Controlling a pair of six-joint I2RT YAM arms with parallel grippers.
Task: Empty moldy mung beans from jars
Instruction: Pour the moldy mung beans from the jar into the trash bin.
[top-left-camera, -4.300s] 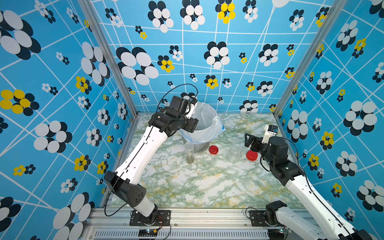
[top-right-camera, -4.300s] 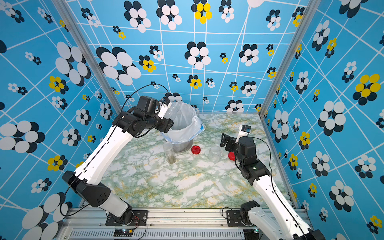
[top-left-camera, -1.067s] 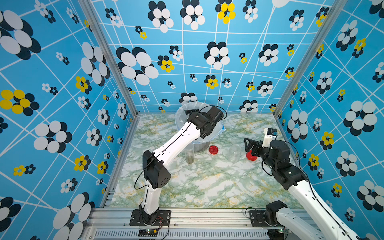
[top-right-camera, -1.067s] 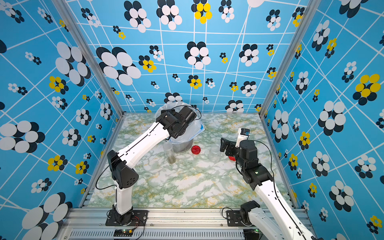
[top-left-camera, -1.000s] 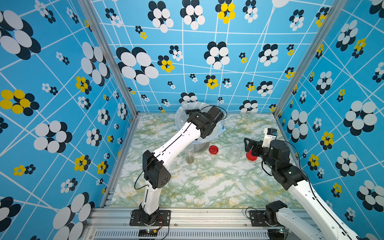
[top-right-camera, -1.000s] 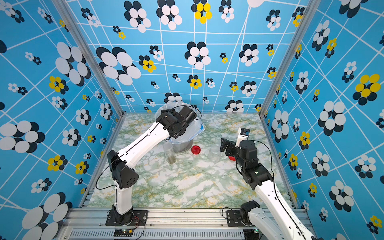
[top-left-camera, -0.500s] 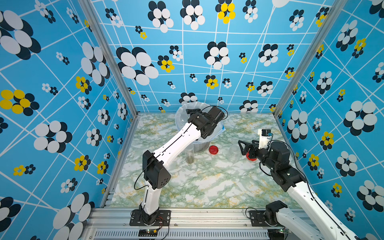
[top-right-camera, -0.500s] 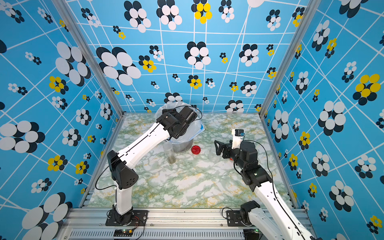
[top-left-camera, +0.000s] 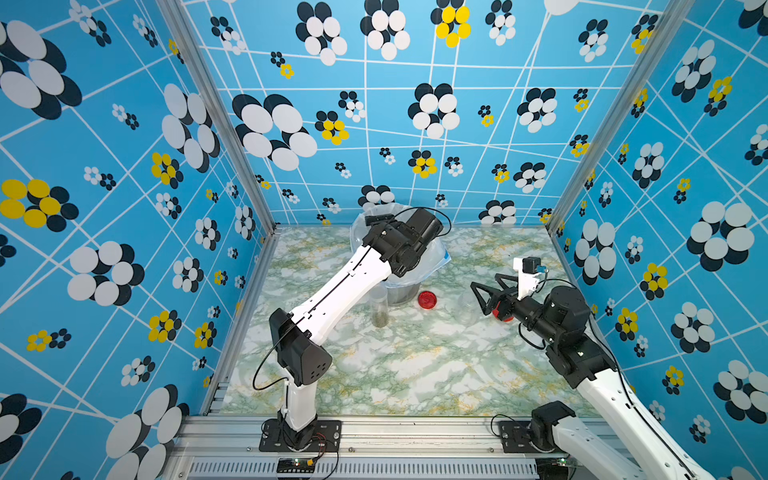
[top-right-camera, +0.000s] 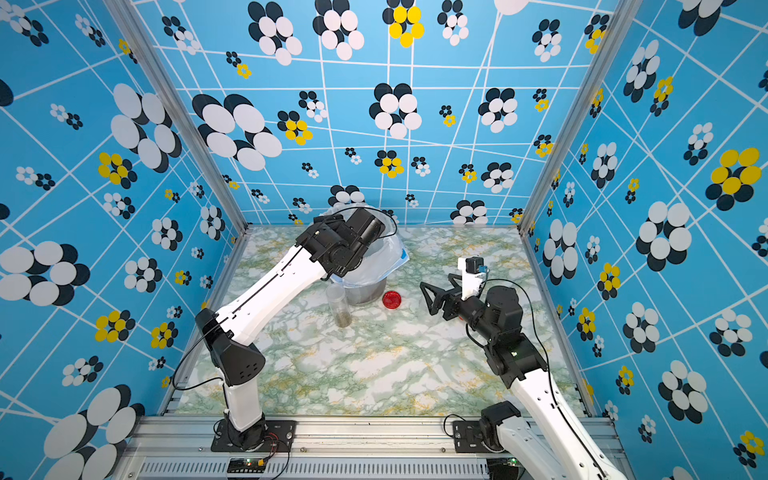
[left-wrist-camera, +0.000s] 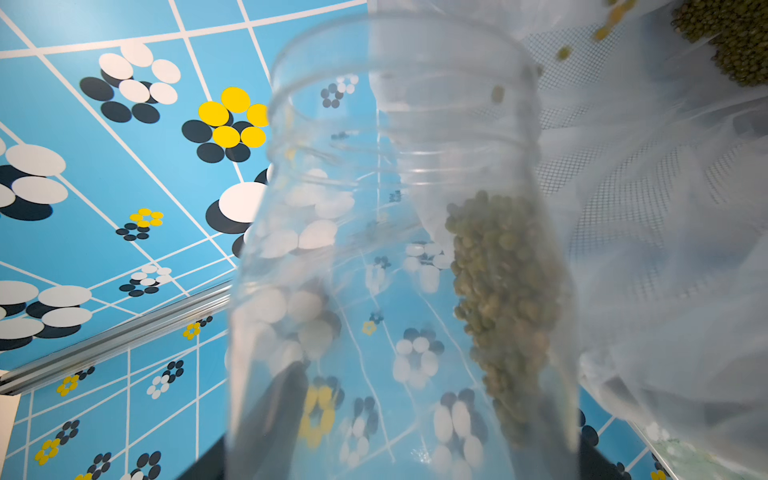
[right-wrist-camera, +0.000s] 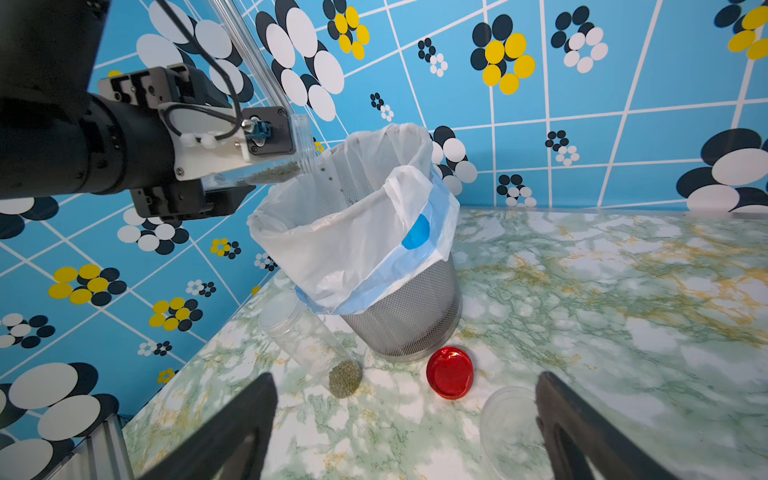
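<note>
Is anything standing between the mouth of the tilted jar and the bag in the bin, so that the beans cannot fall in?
Nothing visible does. The tilted jar has no lid, its mouth hangs over the open bag, and mung beans are falling in.

The mung beans (left-wrist-camera: 498, 291) in my clear jar (left-wrist-camera: 395, 249) are dull olive. The bin (top-left-camera: 401, 293) is grey mesh, its bag (top-left-camera: 436, 257) white with a pale blue band. At its four o'clock lies a glossy red lid (top-left-camera: 427, 299). The tabletop (top-left-camera: 415, 365) is white marble veined green and yellow.
</note>
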